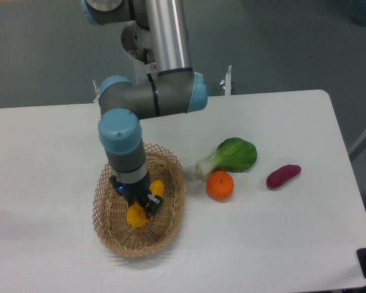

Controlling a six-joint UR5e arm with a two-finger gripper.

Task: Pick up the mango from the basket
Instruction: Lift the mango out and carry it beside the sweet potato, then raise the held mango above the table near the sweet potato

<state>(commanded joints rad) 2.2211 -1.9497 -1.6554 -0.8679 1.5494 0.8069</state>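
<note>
**Closing on the mango in the basket**

Looking down the arm, I find the gripper (140,204) low inside the basket (171,210), its dark body sitting right over the mango (136,215). Yellow shows on both sides of it: a larger lobe below and to the left, a smaller tip up and to the right. So the fingers seem to straddle the fruit about mid-length. I cannot tell from this view whether they are pinching it or merely set around it; the wrist hides the gap.

The mango lies in the bowl of the basket, tilted along a diagonal, and I cannot tell whether it rests on the weave or is already a little clear of it.

I judge this to be the grasp step, the lift just begun. What comes next calls for a firm squeeze held through a straight rise, clear of the lattice rim. The skin looks smooth and the shape tapers, so a grip off centre could let it swing or slip. The light wicker might also drag up with the fruit if a finger catches the weave.

Farther out on the table (280,244), well apart from the basket, sit an orange (220,185), touching or just beside a leafy green (233,155), and a purple vegetable (283,176) off to the right. None of them is in the way.
</note>
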